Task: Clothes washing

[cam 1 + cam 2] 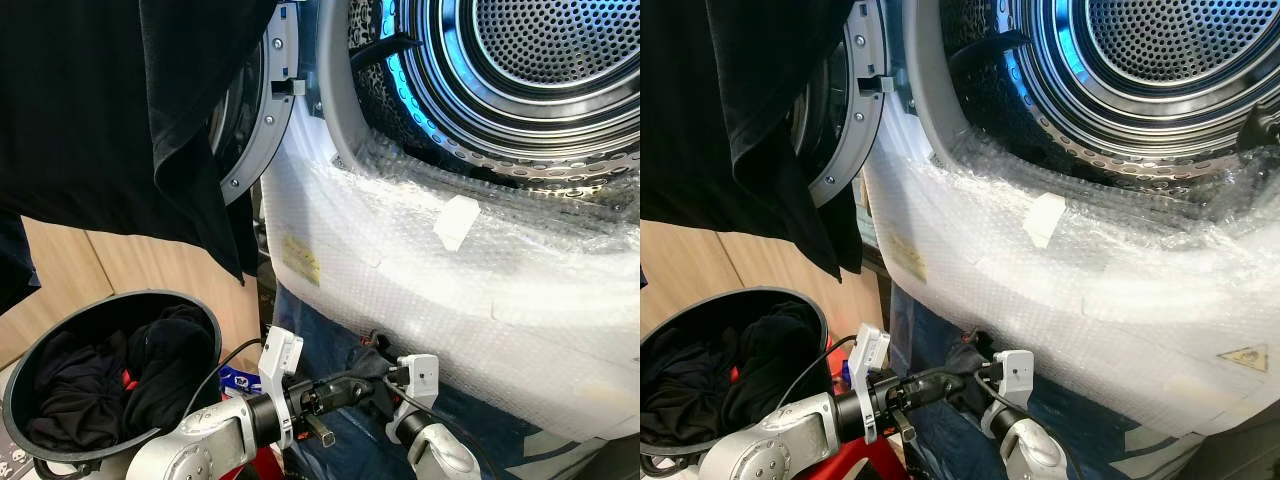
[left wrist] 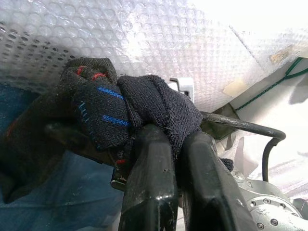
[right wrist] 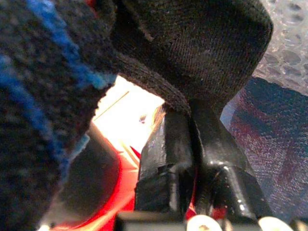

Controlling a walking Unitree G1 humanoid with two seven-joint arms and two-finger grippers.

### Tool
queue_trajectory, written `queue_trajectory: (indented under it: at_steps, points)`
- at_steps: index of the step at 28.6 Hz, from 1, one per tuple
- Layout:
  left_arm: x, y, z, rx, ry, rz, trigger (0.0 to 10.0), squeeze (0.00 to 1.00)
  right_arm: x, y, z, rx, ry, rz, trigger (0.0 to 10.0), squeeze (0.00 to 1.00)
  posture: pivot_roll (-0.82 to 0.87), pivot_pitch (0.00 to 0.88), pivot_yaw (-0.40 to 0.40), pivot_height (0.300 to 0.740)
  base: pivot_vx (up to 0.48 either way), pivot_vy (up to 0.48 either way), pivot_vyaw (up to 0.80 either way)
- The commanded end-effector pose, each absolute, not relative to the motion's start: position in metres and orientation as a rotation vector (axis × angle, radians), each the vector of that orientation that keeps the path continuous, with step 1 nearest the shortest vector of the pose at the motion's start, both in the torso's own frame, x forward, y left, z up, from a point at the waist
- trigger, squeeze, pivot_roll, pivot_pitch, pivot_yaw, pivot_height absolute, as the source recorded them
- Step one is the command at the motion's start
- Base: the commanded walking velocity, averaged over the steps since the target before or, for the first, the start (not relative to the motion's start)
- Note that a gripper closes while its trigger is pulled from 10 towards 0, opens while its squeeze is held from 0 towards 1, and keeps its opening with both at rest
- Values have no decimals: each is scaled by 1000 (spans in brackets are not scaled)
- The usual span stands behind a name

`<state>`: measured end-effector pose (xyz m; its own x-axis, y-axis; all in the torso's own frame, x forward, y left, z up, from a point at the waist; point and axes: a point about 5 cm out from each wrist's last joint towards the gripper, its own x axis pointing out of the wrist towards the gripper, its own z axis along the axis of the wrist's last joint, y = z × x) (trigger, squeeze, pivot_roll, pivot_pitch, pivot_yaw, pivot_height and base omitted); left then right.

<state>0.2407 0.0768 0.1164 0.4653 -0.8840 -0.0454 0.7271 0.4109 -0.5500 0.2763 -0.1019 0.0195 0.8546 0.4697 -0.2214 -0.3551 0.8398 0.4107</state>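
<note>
Loading step: left end effector (image 2: 166,144) and right end effector (image 3: 192,120) both pinch sock (image 2: 144,103), below drum (image 1: 530,70). Next needs lift up into opening.

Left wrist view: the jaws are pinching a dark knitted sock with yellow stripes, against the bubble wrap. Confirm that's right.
Not quite. In the left wrist view the left gripper is shut on the dark knitted sock, but its stripes are blue, not yellow. The bubble wrap is behind it.
</note>
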Motion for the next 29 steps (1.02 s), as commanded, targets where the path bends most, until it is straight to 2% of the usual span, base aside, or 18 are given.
queue_trajectory:
  at_steps: [1,7,11,12,13,15,16,17,24,27,29]
  points:
    - [236,70,110,-490,402,-1056,0,0,283,-84,31,367,278,518,0,0,43,0,-36,740,0,0,0]
    - [232,70,113,-477,389,-1067,0,0,281,-83,29,375,281,518,0,0,46,0,-31,740,0,0,0]
    - [229,74,114,-379,373,-1052,235,0,282,-82,28,366,288,519,0,0,53,0,-31,740,0,0,0]
    - [229,75,114,-355,370,-1051,1765,0,283,-82,28,366,287,519,0,0,53,0,-31,740,0,0,0]
    - [228,76,113,-321,368,-1046,10000,0,283,-82,29,366,286,520,0,0,56,0,-31,740,0,0,0]
    - [226,78,112,-301,367,-1039,10000,0,283,-82,29,367,284,521,0,0,56,0,-30,740,0,0,0]
    - [225,82,109,-262,386,-1019,10000,827,283,-82,29,359,283,524,0,0,58,0,-30,740,0,0,0]
    - [225,84,107,-239,396,-1010,10000,1000,283,-83,29,359,283,525,0,0,60,0,-30,740,0,0,0]
    - [214,113,109,-70,444,-966,10000,1000,284,-82,27,328,286,531,0,0,67,0,-28,740,0,0,0]
    - [222,141,102,52,501,-824,10000,1000,287,-82,29,324,279,534,0,0,85,0,-39,740,0,0,0]
    - [226,151,100,79,507,-758,10000,1000,289,-83,30,317,275,530,0,0,87,0,-42,740,0,0,0]
